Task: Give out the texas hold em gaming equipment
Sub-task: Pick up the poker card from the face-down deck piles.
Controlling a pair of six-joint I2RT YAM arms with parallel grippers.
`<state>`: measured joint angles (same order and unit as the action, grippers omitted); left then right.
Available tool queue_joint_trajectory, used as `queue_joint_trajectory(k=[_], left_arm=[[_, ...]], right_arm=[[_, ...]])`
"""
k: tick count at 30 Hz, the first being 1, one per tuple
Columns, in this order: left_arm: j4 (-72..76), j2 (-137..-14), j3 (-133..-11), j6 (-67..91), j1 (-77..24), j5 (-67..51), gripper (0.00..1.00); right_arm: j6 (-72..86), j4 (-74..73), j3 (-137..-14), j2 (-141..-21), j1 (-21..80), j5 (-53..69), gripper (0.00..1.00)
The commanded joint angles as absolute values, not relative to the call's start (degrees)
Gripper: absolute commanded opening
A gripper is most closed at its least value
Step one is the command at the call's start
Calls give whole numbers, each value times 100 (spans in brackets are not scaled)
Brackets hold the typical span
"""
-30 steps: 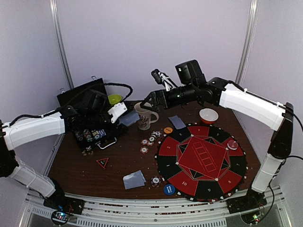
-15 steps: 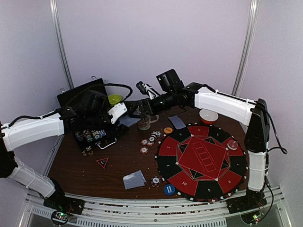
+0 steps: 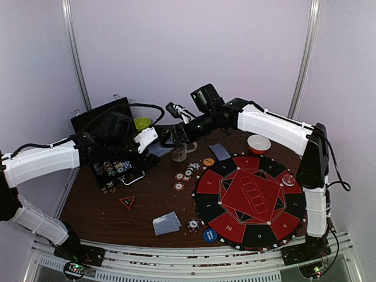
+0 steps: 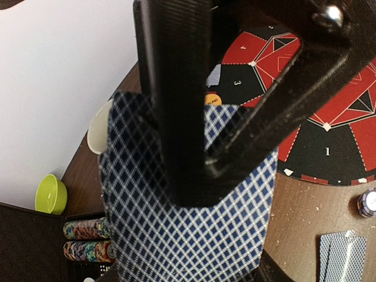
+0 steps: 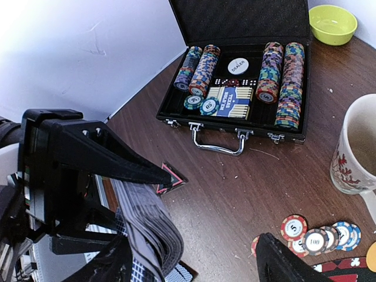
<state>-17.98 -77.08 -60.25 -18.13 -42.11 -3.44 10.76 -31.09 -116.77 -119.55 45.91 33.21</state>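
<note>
Gripping a deck of blue-checked playing cards [image 4: 182, 235], the left gripper [image 4: 197, 176] had its black fingers closed flat on the top card, above the back part of the brown table [image 3: 100, 211]. The right gripper [image 5: 194, 264] hung just beside it with its fingers spread wide and the deck's edge between them. The deck's edge sat close to one finger, but the view was too tight to tell whether they touched.

Behind them stood an open black case [image 5: 235, 17] with racked chips, and a green bowl [image 5: 332, 22] lay beyond it. Loose striped chips [image 5: 317, 238] lay beside the white mug [image 5: 358, 147]. A few cards [image 3: 166, 223] lay near the front edge, left of the round red-and-black mat [image 3: 249, 194]. An orange button [image 3: 208, 161] and a blue button [image 3: 210, 235] sat at the mat's left rim.
</note>
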Motion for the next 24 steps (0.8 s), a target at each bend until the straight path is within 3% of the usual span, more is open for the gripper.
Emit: queue_joint_trajectory(k=[1,9,18,24], left_arm=[[-1484,-7726,-5981,-1881,-4232,-294,51],[-1485,-7752,-5985,-1881,-4230,-308,51],[-1483,-7717,-5977,-1881,-4228,-225,51],[-1484,-7726,-5982,-1894,-4234,-210,51]], right_arm=[[992,-3297,-11854,-12066,4646,3208,71],[1066,-3250,-11956,-12144,4706,3199,52],[921,-3573,-12006,-11940,4715,2592,24],[871,-3730,-11992,-11774,4713,2454,22]])
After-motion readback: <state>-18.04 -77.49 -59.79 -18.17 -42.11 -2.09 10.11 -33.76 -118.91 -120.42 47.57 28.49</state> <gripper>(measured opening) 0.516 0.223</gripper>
